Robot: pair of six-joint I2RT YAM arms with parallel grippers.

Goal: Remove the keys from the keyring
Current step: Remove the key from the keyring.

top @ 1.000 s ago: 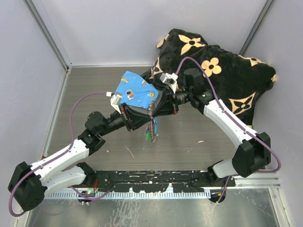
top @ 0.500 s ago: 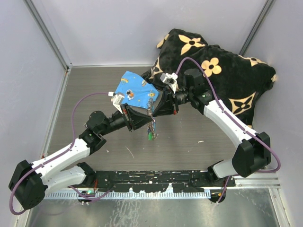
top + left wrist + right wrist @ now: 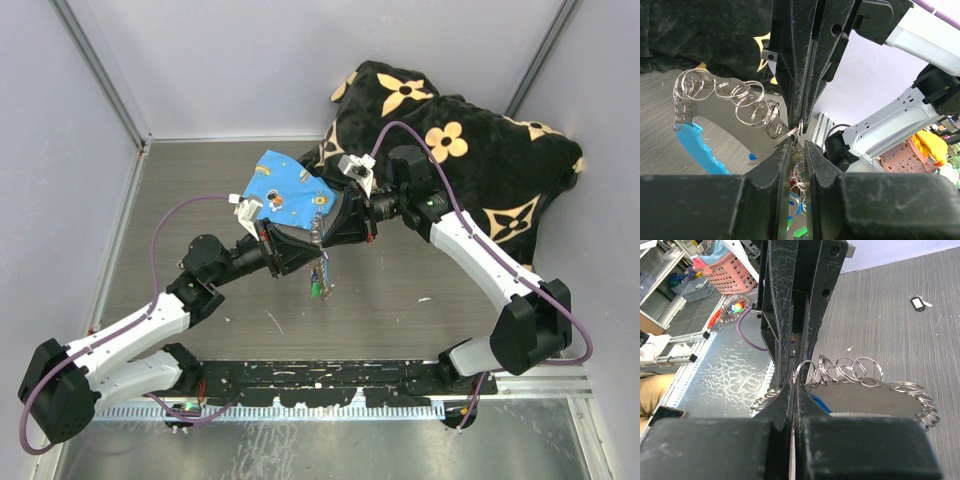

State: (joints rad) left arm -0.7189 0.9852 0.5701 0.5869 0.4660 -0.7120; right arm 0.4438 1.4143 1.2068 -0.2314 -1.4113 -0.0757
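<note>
1. Left wrist view: my right gripper [image 3: 800,120] reaches in from above with its fingers pressed together on one ring of the keyring [image 3: 740,97]. That pinch is what carries the whole chain clear of the table.
2. My left gripper [image 3: 798,146] meets it tip to tip from below. Its fingers stand a narrow slit apart with ring wire in the slit, but I cannot tell whether they actually bite it.
3. From the pinch the keyring arcs off to one side as a loop of linked rings, with the blue piece [image 3: 697,145] at its far end. I judge it is held up like this so the links hang open rather than bunched.
4. In the top view the keys [image 3: 316,286] dangle just below the meeting tips, over the middle of the table [image 3: 200,200] and well apart from its edges. Hanging, their weight draws them down and leaves the gripped ring exposed.
5. My reading: the right gripper anchors while the left works a ring. The tips sit very close, so a slip could drop the lot.
</note>
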